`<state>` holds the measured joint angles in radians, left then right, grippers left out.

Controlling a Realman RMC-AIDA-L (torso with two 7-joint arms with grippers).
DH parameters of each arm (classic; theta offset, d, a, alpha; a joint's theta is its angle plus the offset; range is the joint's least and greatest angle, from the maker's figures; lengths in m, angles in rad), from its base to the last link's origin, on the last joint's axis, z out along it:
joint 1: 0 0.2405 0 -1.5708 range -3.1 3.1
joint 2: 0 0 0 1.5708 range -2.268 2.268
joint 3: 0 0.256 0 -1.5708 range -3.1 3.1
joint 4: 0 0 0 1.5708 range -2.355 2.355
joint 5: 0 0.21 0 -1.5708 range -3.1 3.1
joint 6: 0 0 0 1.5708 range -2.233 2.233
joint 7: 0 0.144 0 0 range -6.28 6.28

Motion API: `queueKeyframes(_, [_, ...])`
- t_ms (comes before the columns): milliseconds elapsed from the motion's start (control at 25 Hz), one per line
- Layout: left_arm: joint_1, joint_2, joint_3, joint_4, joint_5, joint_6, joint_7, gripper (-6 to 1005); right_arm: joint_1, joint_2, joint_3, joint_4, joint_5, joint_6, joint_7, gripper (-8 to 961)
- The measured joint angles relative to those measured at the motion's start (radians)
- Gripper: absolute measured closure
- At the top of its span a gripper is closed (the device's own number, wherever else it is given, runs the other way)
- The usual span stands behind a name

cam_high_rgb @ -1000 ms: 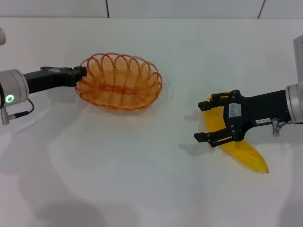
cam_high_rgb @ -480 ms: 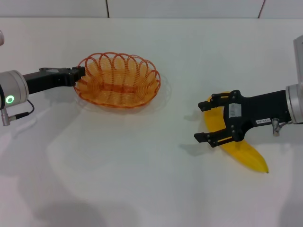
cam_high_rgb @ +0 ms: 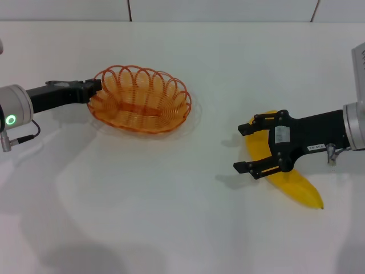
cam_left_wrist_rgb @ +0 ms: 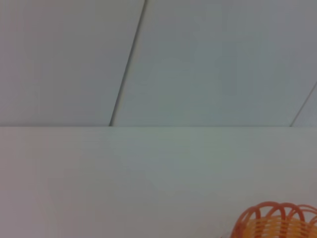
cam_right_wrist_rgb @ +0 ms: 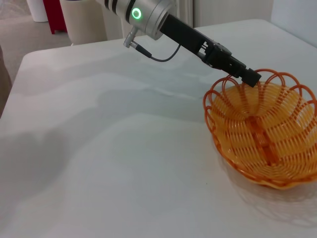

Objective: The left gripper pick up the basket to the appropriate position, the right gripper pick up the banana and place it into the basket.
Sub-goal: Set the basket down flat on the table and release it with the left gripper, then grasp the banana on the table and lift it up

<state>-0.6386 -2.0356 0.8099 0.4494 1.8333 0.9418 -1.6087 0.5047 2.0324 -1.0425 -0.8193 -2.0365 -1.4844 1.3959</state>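
The orange wire basket [cam_high_rgb: 141, 100] is at the left of the white table. My left gripper [cam_high_rgb: 94, 88] is shut on its left rim. The right wrist view shows the same grip, with the left gripper [cam_right_wrist_rgb: 250, 77] at the rim of the basket [cam_right_wrist_rgb: 265, 139], whose shadow lies under it. A piece of the basket rim [cam_left_wrist_rgb: 277, 220] shows in the left wrist view. The yellow banana [cam_high_rgb: 296, 185] lies on the table at the right. My right gripper [cam_high_rgb: 241, 146] is open, with its two fingers in the air above the banana's upper half.
The white table [cam_high_rgb: 171, 217] stretches wide between basket and banana and toward the front. A white tiled wall [cam_high_rgb: 222, 8] runs along the table's far edge. A red object and a pale bin [cam_right_wrist_rgb: 81, 20] stand beyond the table in the right wrist view.
The basket has shifted slightly left, carried by my left gripper. The right gripper and the banana have not moved.
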Motion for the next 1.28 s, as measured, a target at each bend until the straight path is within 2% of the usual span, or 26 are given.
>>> queueKeyframes(320, [0.003,-0.001,0.000,0.000,-0.007,0.000,0.013,917,0.000,0.000,-0.001,0.000,-0.001,0.003,0.007,71])
queueKeyframes(560, [0.010,-0.002,0.006,-0.007,-0.034,0.001,0.044,786,0.000,0.000,-0.001,0.000,-0.001,0.003,0.007,71])
queueKeyframes(680, [0.011,-0.002,0.007,-0.008,-0.037,0.004,0.052,576,0.000,0.000,-0.001,0.000,-0.001,0.003,0.007,71])
queueKeyframes(960, [0.023,-0.003,0.008,-0.002,-0.060,0.039,0.105,535,-0.002,0.000,0.007,0.000,0.002,0.001,0.008,71])
queueKeyframes(1280, [0.082,-0.002,0.007,0.001,-0.209,0.095,0.289,516,-0.003,0.000,0.010,-0.001,0.007,-0.004,0.008,71])
